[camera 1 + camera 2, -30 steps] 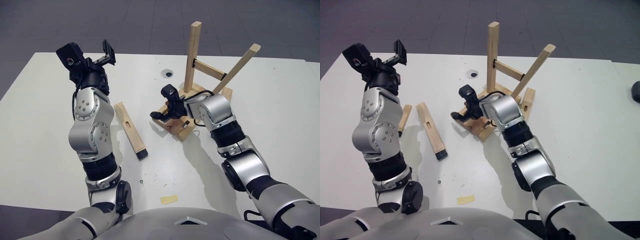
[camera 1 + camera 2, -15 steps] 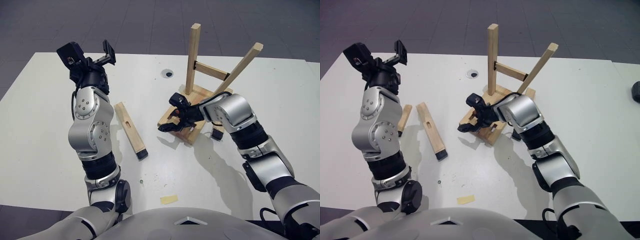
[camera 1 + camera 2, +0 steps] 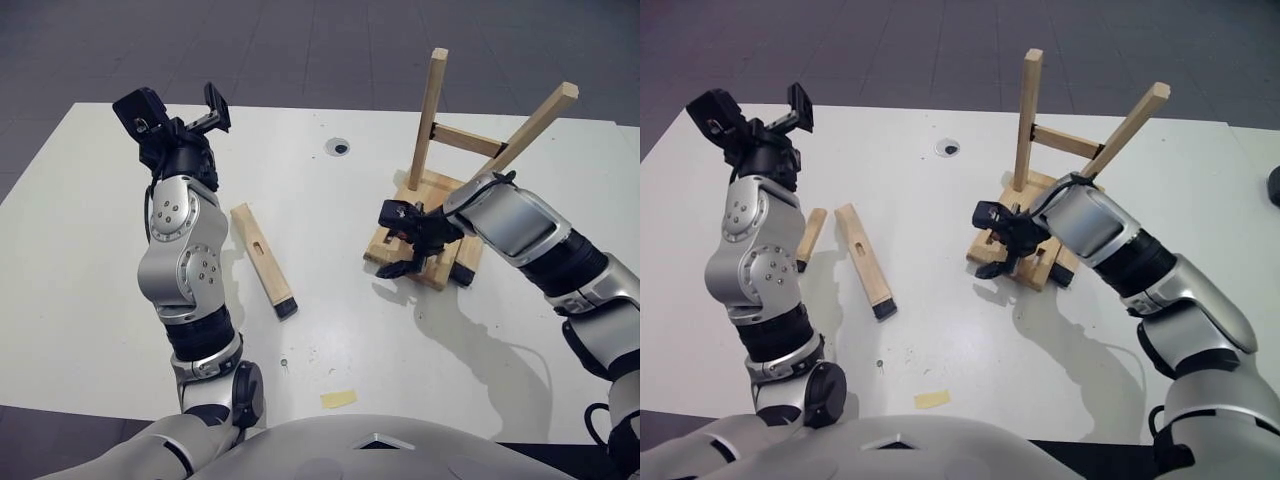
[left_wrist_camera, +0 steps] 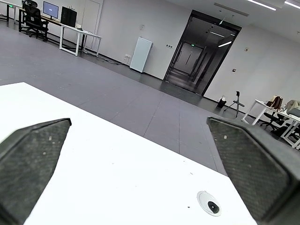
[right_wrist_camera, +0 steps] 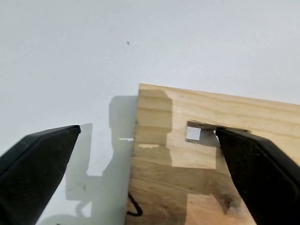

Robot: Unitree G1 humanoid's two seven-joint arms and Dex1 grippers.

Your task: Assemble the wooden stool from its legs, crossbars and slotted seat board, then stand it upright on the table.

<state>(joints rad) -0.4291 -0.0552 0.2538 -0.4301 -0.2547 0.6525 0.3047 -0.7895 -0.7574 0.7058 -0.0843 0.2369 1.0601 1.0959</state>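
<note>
Risk: pale wooden slotted seat board (image 5: 178,108), laid flat on white table (image 3: 90,230) with two legs upstanding, is bracketed at one edge by right gripper (image 3: 398,243), spread wide, empty. Left gripper (image 4: 140,154) is raised, wide, empty. Board could be shoved or toppled if a finger snags the slot.

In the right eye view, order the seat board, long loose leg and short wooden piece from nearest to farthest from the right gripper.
1. Seat board: at the right gripper.
2. Long loose leg: on the table, to its left.
3. Short wooden piece: farther left, beside the left arm.
</note>
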